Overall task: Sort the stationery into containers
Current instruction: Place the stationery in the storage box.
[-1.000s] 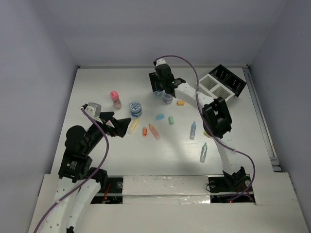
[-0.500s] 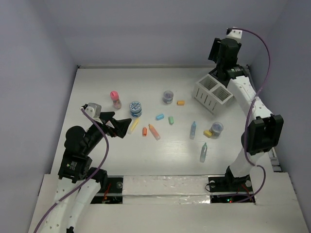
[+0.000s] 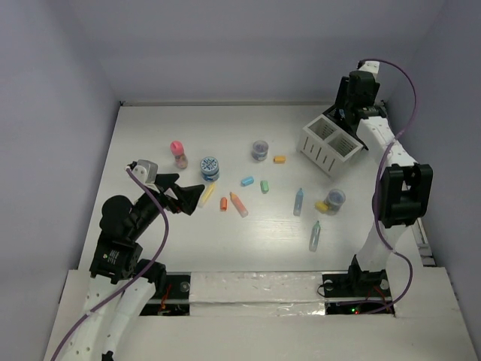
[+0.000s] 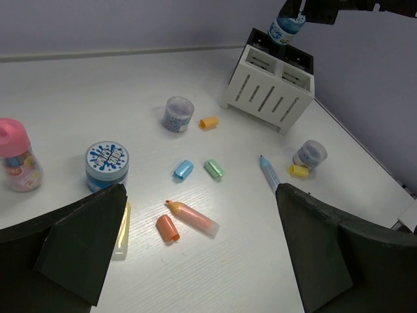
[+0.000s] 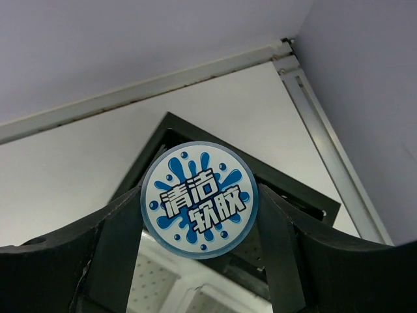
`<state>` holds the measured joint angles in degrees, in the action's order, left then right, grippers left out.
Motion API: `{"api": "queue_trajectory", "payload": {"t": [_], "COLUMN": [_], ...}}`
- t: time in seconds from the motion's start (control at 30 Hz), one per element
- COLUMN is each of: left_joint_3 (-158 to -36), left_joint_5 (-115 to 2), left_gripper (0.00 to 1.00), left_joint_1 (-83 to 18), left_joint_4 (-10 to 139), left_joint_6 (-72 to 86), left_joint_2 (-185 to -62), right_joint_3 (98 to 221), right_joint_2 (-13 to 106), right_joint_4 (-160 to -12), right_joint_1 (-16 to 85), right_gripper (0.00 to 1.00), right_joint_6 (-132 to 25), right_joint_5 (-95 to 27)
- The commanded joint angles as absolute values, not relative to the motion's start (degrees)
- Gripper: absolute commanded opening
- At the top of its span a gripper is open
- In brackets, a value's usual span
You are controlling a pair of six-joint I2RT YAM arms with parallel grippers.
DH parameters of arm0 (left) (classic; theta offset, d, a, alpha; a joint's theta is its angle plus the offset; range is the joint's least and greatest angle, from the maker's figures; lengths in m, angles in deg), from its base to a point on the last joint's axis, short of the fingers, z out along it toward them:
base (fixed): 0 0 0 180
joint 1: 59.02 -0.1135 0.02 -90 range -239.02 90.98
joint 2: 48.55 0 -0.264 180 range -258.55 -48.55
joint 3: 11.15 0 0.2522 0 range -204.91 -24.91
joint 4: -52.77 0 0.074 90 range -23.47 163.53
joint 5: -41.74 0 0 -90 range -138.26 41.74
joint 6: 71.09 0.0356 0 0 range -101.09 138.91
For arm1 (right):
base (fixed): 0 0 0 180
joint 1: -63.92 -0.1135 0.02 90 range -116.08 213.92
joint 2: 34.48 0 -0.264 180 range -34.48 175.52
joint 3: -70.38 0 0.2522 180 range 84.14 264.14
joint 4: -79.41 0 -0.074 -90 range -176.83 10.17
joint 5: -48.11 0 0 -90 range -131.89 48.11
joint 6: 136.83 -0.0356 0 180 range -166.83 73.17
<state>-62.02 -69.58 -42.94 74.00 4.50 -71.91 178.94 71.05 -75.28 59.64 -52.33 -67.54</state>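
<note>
My right gripper (image 3: 347, 111) is shut on a blue-patterned round pot (image 5: 200, 199) and holds it in the air over the containers, just above the black tray section (image 5: 296, 192). The white slatted box (image 3: 329, 144) stands in front of it. My left gripper (image 4: 202, 261) hangs open and empty over the table's left side, above a yellow stick (image 3: 207, 194). Between its fingers lie an orange highlighter (image 4: 193, 216) and its cap (image 4: 167, 227). A second blue-patterned pot (image 3: 210, 168) and a pink-capped bottle (image 3: 178, 153) stand behind it.
Scattered mid-table: a grey cup (image 3: 260, 150), an orange piece (image 3: 279, 159), a pale-blue stick (image 3: 246, 180), a green stick (image 3: 264, 186), a blue pen (image 3: 299, 201), another grey cup (image 3: 335, 198) beside a yellow piece (image 3: 322, 206), and a pale pen (image 3: 315, 236). Walls enclose the table.
My right arm swung from the table's middle to the back right, carrying the pot over the containers, then settled slightly lower. My left gripper stayed where it was.
</note>
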Motion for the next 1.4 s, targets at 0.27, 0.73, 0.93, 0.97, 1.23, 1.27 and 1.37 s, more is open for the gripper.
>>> {"api": "queue_trajectory", "payload": {"t": [0.27,0.73,0.93,0.97,1.23,1.27,1.37], "left_joint_3": [-62.4,-62.4,-62.4,-62.4,-62.4,-62.4,-62.4], "left_joint_5": [-70.7,-71.2,-71.5,-71.5,-71.8,-71.8,-71.5], "left_gripper": [0.99,0.99,0.99,0.99,0.99,0.99,0.99], "left_joint_1": [-42.7,-42.7,-42.7,-42.7,-42.7,-42.7,-42.7], "left_joint_4": [70.7,70.6,70.5,70.5,70.3,70.3,70.3], "left_joint_6": [4.9,4.9,4.9,4.9,4.9,4.9,4.9], "left_joint_2": [-71.6,-72.4,-72.5,-72.5,-72.5,-72.5,-72.5], "right_joint_3": [184.4,186.0,185.8,185.9,185.6,185.0,183.4], "right_joint_2": [75.2,77.7,77.4,77.0,70.4,69.5,66.3], "right_joint_4": [-78.2,-77.2,-76.7,-76.7,-74.5,-74.2,-73.8], "right_joint_1": [61.0,61.0,61.0,61.0,61.0,60.4,56.5], "right_gripper": [0.35,0.41,0.85,0.86,0.88,0.88,0.88], "right_joint_6": [-50.3,-50.0,-50.8,-51.1,-53.2,-54.0,-55.4], "right_joint_5": [-65.3,-62.7,-62.5,-62.4,-55.5,-54.0,-48.3]}}
